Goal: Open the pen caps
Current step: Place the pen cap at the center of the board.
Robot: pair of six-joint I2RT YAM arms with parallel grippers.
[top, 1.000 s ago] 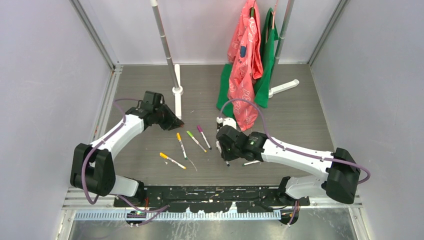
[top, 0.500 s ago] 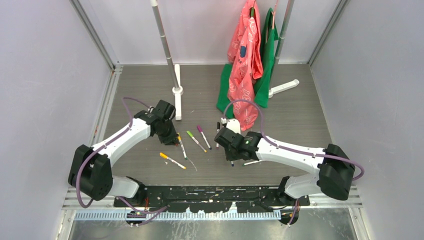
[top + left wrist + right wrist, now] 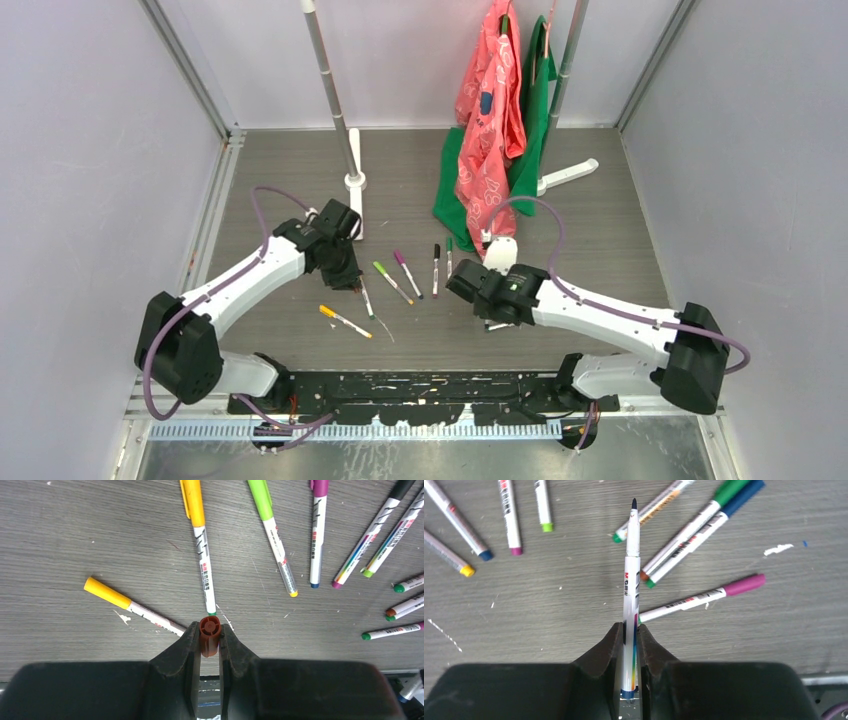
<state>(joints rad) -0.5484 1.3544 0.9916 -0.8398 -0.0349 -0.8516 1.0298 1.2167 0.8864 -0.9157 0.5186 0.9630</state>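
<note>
The left claw (image 3: 210,630) pinched a brown cap (image 3: 210,637) between its tips; the right claw (image 3: 629,627) clamped an uncapped pen (image 3: 631,570) by its barrel.

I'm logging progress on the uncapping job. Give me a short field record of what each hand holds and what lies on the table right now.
left hand: shut on a brown cap, open end facing the wrist camera
right hand: shut on an uncapped pen, dark tip pointing away
table: grey wood grain, pens scattered on it
capped, lying ahead of left hand: green-capped pen, magenta-capped pen
</note>
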